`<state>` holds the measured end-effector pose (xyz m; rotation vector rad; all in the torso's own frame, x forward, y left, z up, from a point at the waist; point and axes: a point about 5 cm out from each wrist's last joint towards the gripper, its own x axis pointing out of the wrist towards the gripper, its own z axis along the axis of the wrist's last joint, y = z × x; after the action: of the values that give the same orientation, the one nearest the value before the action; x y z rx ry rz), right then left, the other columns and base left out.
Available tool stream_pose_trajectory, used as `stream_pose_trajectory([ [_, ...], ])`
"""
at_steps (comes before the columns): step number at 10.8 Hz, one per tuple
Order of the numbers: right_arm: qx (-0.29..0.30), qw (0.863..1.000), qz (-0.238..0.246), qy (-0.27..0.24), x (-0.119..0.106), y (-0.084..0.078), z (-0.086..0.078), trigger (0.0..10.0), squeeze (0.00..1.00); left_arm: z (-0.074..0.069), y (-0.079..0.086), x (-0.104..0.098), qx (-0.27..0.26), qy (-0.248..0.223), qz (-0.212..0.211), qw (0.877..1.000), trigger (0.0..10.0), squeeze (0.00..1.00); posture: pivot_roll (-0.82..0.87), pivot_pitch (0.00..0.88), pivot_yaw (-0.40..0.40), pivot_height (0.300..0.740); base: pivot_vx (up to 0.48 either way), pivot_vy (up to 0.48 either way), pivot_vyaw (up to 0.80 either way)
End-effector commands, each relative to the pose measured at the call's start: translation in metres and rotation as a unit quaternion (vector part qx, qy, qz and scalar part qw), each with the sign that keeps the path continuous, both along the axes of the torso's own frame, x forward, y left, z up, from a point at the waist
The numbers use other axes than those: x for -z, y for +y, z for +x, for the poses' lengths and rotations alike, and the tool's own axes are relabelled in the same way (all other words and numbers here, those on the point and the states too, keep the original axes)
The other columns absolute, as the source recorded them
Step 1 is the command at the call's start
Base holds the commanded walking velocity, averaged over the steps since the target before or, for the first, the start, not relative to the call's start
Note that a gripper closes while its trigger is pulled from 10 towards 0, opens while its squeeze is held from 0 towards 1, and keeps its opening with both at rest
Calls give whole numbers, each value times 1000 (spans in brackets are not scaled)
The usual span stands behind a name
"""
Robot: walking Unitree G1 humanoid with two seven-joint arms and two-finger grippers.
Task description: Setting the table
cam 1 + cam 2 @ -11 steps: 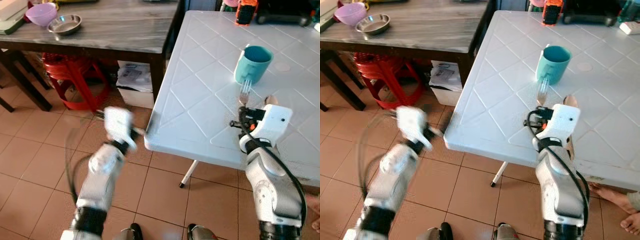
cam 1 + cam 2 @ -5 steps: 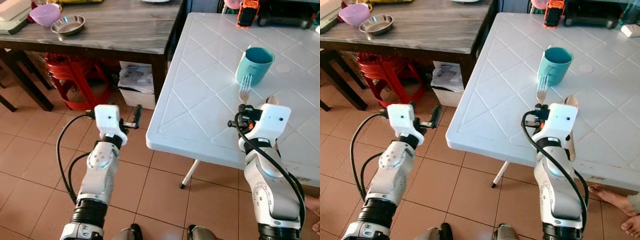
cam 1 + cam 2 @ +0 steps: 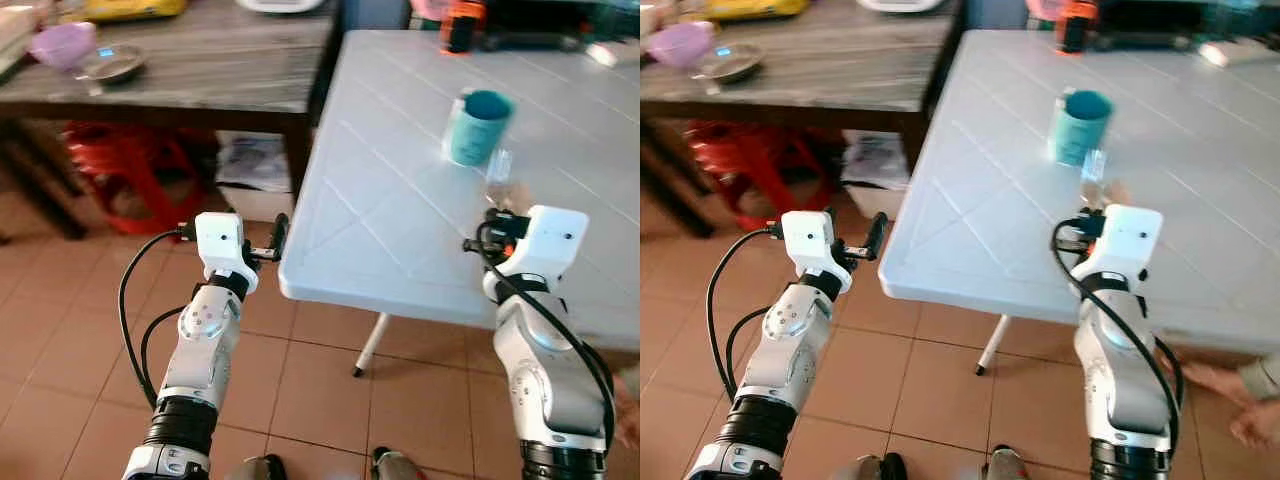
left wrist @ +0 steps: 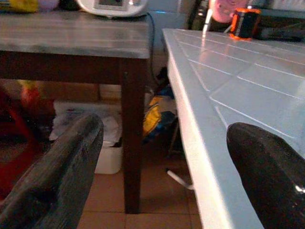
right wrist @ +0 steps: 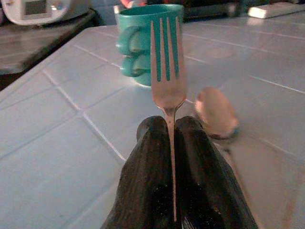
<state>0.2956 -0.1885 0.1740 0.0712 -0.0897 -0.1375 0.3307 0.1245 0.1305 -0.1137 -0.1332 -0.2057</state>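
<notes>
Two grippers were in play. Furthest left stood a dark table [image 3: 200,70] carrying a purple bowl [image 3: 58,45] and a steel dish [image 3: 112,64], with a red stool [image 3: 120,160] beneath it. The left gripper [image 3: 272,240] hung off the near corner of the white table [image 3: 380,230], fingers [image 4: 57,171] spread wide and holding nothing. Further right, the right gripper [image 5: 172,129] hovered over the tabletop with its fingers pressed together on the handle of a fork [image 5: 167,62], tines pointing away toward a teal mug [image 3: 478,126]. A spoon [image 5: 217,112] lay on the table just beside the fork, on its right. Judging by this, the step in hand was laying the fork down next to the spoon. To do it well, the gripper should lower until the fork lies flat, keep it parallel to the spoon without touching it, stay short of the mug, and only then part the fingers.
</notes>
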Motion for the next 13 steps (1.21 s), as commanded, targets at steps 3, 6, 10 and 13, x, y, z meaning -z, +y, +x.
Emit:
stream_pose_trajectory([
  [3,-6,1000,7,-5,0,4,0,10000,0,1,2,2,2,4,8,1000,10000,0,-202,150,85,740,0,344,0],
  [6,-3,1000,7,-7,0,3,1,10000,0,1,1,2,6,5,9,1000,10000,0,-202,152,89,740,0,360,0],
  [10,-1,1000,7,-8,0,2,2,10000,0,1,-2,2,10,4,8,1000,10000,0,-203,153,90,740,0,364,0],
  [13,1,1000,4,-7,0,1,1,10000,0,-1,-6,-4,36,-19,8,999,10000,0,-204,156,91,740,0,0,0],
])
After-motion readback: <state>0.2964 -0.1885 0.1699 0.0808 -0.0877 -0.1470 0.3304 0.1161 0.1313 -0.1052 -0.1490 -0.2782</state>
